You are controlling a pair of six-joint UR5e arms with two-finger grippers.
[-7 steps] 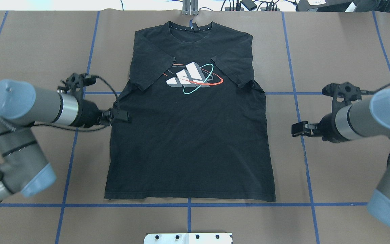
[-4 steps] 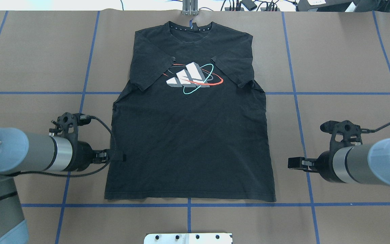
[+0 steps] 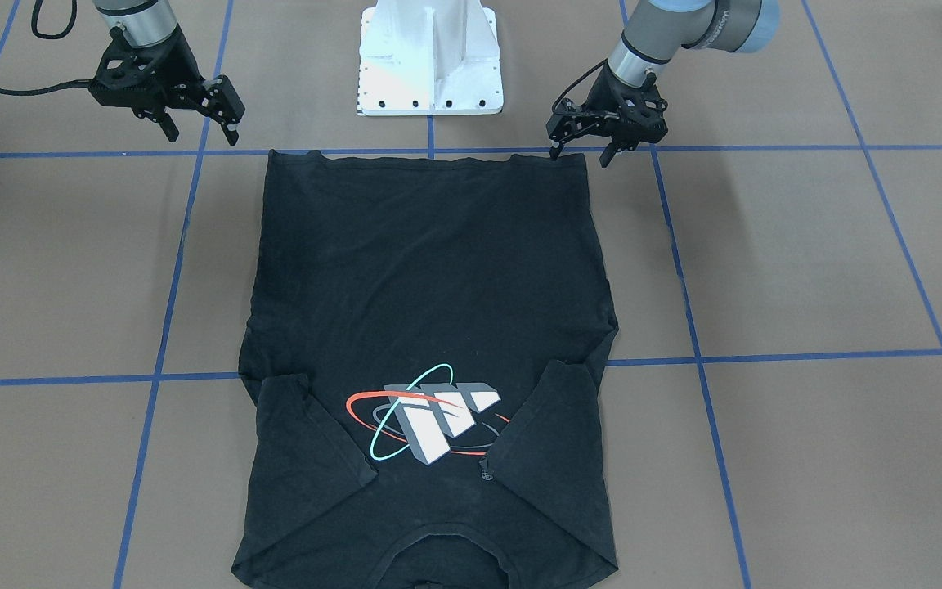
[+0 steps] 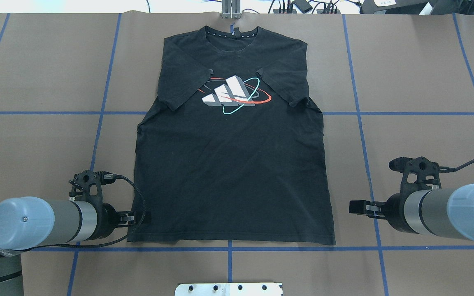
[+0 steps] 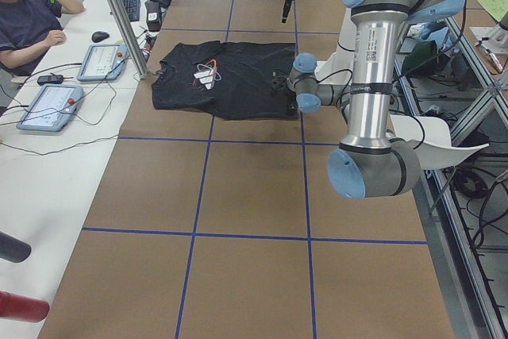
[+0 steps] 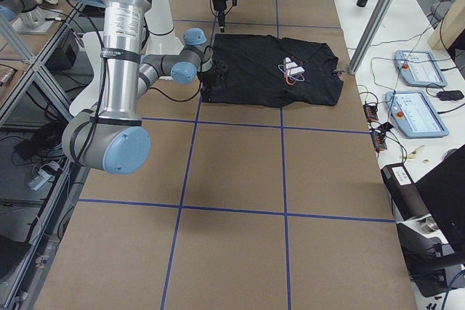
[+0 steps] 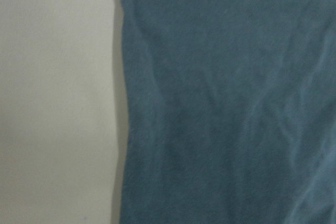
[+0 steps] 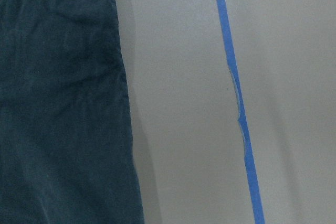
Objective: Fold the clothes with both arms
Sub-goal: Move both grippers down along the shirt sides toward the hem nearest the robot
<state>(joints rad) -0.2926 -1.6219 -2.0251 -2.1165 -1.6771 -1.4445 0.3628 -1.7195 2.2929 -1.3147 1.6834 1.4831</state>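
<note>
Black short-sleeved logo T-shirt [image 4: 228,172] lies flat, sleeves folded in. Left black two-finger gripper [image 3: 579,154] has shifted hemward: jaws wide, empty, hem corner beneath. Right black two-finger gripper [image 3: 201,131] likewise: wide, empty, corner apart inboard. Hem grasp likely next.

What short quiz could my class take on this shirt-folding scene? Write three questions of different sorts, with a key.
1. Open or shut: how do the left pincer and the right pincer stand?
2. Which pincer is at a hem corner of the T-shirt? A. left B. right C. both
3. True or false: both sleeves are folded in over the shirt's front.
Key: 1. both open. 2. A. 3. true.
</note>
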